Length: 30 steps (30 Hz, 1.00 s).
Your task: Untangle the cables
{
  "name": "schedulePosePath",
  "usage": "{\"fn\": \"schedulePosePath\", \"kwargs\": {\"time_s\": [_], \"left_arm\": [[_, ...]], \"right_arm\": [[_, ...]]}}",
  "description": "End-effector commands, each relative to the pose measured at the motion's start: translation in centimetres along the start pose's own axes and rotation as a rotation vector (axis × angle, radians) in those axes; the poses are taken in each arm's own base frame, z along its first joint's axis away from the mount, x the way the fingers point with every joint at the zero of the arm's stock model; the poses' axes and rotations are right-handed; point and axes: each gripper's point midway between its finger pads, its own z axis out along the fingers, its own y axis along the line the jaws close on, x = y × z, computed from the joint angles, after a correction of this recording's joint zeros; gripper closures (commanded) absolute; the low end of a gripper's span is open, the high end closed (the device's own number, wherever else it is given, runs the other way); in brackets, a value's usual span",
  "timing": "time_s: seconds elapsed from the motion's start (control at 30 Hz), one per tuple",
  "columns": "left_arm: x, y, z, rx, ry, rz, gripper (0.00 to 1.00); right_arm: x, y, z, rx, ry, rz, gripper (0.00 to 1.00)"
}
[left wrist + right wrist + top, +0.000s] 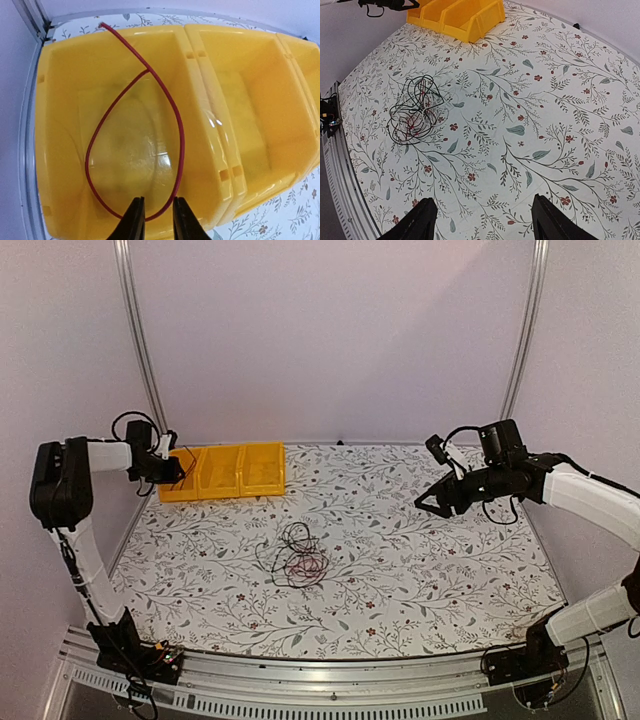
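1. Left gripper (157, 202) jaws stood slightly parted, the gap wider than the red cable (181, 135) running between the tips; it looked let go, not pinched
2. That red cable lay looped inside the leftmost yellow bin (55, 125), one end poking over the far rim
3. Right gripper (485, 225) jaws were partly open with nothing in them, hovering above the worktop (560, 100), well apart from the tangle (412, 112)
4. The tangle was black and reddish cables in one clump mid-worktop, loops crossing each other; strands were too thin to count
5. Judged progress was early: one cable was out and binned, the bulk of the knot was untouched
6. Left to do: pull each remaining strand free; thin limp wire would likely snag its neighbours when lifted
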Motion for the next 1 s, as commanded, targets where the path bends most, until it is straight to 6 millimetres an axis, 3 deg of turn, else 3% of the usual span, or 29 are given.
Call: {"fn": "schedulePosePath", "kwargs": {"time_s": [0.0, 0.3, 0.43, 0.5, 0.57, 0.7, 0.8, 0.87, 0.9, 0.93, 0.97], "left_arm": [[-1.3, -0.8, -3.1, -0.012, -0.043, 0.005, 0.72], [-2.5, -1.5, -9.4, -0.06, -0.114, 0.005, 0.68], [-4.9, -4.6, -12.6, 0.014, -0.2, 0.03, 0.68], [-5.3, -6.0, -13.0, -0.002, -0.206, 0.013, 0.69], [-5.0, -8.2, -12.9, 0.012, -0.201, 0.055, 0.71], [-4.7, -17.0, -14.6, 0.136, -0.28, 0.231, 0.71], [-4.1, -21.1, -16.5, 0.102, -0.382, 0.273, 0.71], [-4.1, -23.0, -19.0, 0.077, -0.473, 0.252, 0.69], [-4.2, -23.6, -20.3, 0.081, -0.515, 0.226, 0.63], [-4.2, -24.0, -21.5, 0.101, -0.555, 0.194, 0.38], [-4.5, -24.4, -22.6, 0.139, -0.607, 0.16, 0.05]], "right_arm": [[-1.1, 0.5, -0.6, -0.018, -0.041, 0.01, 0.31], [-2.0, 0.7, -0.8, -0.028, -0.066, 0.001, 0.31], [-2.7, 1.0, -1.0, -0.039, -0.082, -0.048, 0.31], [-3.7, 1.2, -1.5, -0.048, -0.086, -0.119, 0.31], [-4.6, 1.8, -2.0, -0.072, -0.087, -0.23, 0.31], [-6.8, 1.9, -1.5, -0.115, -0.082, -0.37, 0.37], [-7.8, 1.9, 0.5, -0.199, -0.045, -0.306, 0.48], [-7.6, 2.3, 2.4, -0.246, -0.008, -0.256, 0.55], [-7.6, 2.7, 3.2, -0.246, 0.004, -0.256, 0.56], [-7.3, 3.2, 4.1, -0.245, 0.018, -0.262, 0.56], [-7.2, 4.1, 4.5, -0.252, 0.023, -0.287, 0.56]]}}
